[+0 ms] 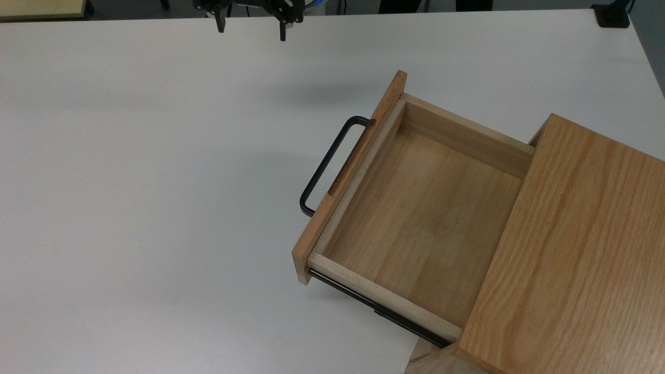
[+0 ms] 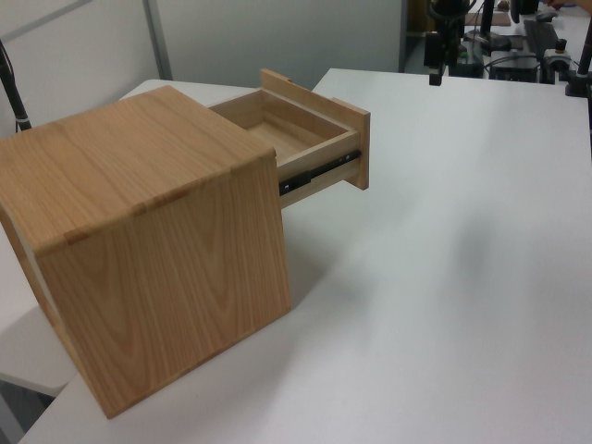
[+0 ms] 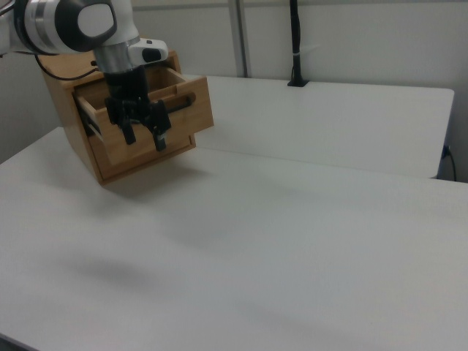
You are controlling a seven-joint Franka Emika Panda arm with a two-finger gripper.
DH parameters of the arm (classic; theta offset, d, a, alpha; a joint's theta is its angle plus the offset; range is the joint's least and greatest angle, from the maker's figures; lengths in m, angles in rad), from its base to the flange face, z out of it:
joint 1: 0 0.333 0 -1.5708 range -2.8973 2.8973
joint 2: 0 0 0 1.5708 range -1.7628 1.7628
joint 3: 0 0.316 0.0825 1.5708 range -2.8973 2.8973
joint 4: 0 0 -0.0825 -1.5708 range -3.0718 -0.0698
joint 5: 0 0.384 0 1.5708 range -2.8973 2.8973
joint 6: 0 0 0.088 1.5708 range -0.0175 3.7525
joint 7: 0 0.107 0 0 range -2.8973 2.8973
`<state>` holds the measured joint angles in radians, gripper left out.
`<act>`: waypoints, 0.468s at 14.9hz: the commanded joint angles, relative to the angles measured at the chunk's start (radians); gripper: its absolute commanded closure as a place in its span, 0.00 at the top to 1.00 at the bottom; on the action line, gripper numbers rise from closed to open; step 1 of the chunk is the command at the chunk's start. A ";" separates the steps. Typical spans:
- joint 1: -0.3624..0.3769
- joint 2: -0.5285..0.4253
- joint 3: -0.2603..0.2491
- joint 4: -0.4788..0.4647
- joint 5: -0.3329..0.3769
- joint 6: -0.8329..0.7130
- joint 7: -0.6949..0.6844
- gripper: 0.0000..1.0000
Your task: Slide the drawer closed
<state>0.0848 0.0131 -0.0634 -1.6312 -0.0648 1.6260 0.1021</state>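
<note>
The drawer (image 1: pixel 426 218) stands pulled far out of the wooden cabinet (image 1: pixel 571 259), its tray holding nothing. Its flat front panel (image 1: pixel 349 174) carries a thin black U-shaped handle (image 1: pixel 326 166) that points toward the top view's left. Black side rails (image 2: pixel 319 169) run under the tray in the left view. My gripper (image 1: pixel 252 31) hangs open above the table's far edge, well apart from the drawer. In the right view the gripper (image 3: pixel 146 137) appears in front of the drawer front (image 3: pixel 191 113), with nothing between its fingers.
The white table (image 1: pixel 156 208) stretches wide and bare to the top view's left of the drawer. A black clamp (image 1: pixel 613 15) sits at the far right corner, and a black pole (image 3: pixel 295 44) rises across the table in the right view. Dark equipment (image 2: pixel 527 46) stands behind the table.
</note>
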 commanded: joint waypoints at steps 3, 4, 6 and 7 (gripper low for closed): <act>0.018 0.001 -0.016 0.001 0.006 0.015 0.013 0.06; 0.018 0.002 -0.016 0.001 0.019 0.018 0.013 0.00; 0.018 0.016 -0.016 0.001 0.034 0.041 0.014 0.00; 0.018 0.024 -0.018 0.001 0.034 0.063 0.016 0.00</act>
<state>0.0848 0.0173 -0.0634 -1.6312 -0.0509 1.6349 0.1028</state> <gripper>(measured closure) 0.775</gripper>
